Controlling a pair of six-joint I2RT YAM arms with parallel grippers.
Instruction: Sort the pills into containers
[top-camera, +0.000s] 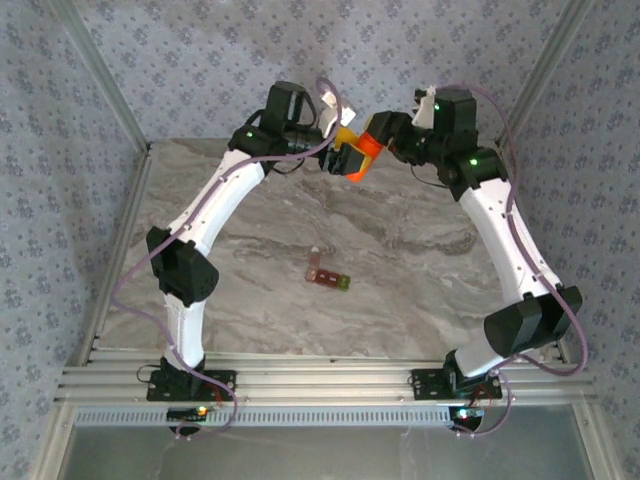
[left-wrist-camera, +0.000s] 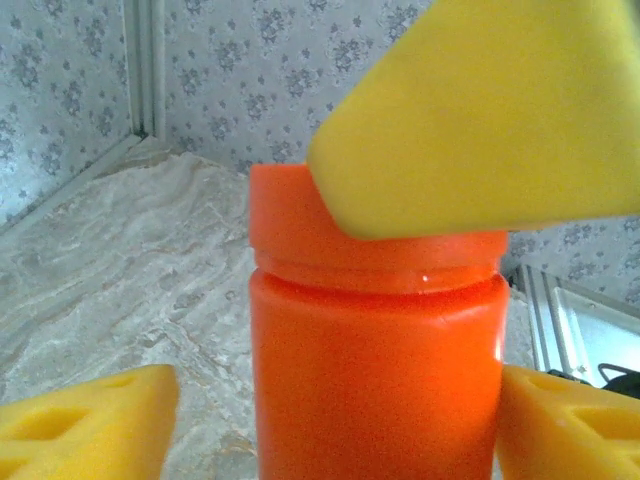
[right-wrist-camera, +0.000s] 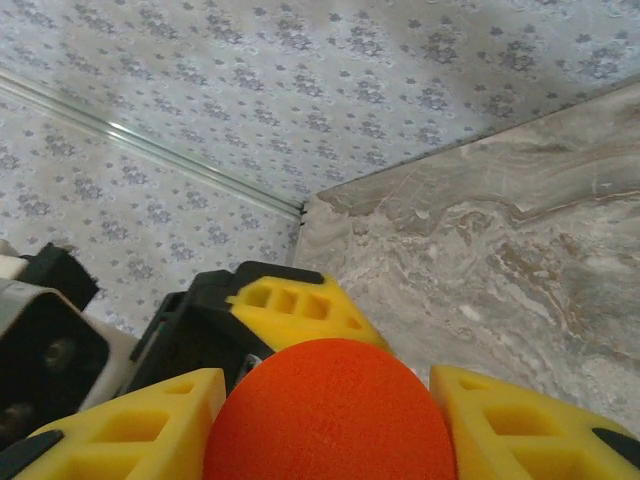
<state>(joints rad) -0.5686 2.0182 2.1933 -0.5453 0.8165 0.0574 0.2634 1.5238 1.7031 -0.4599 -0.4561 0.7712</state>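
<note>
Over the far middle of the table (top-camera: 450, 270), left gripper (left-wrist-camera: 338, 385) spread wide astride orange bottle (left-wrist-camera: 375, 380), likely ceding it; right gripper (right-wrist-camera: 328, 378) clamped on its top end, bearing it aloft; containers (top-camera: 328, 273) flat at centre, close together.

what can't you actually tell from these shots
- Orange bottle's top, left wrist view: a finger of the right gripper covers it.
- Bottle's contents: its orange wall hides them.
- Containers' compartments, top view: too small to tell what is in them.
- Bottle's base, left wrist view: cut by the lower edge.
</note>
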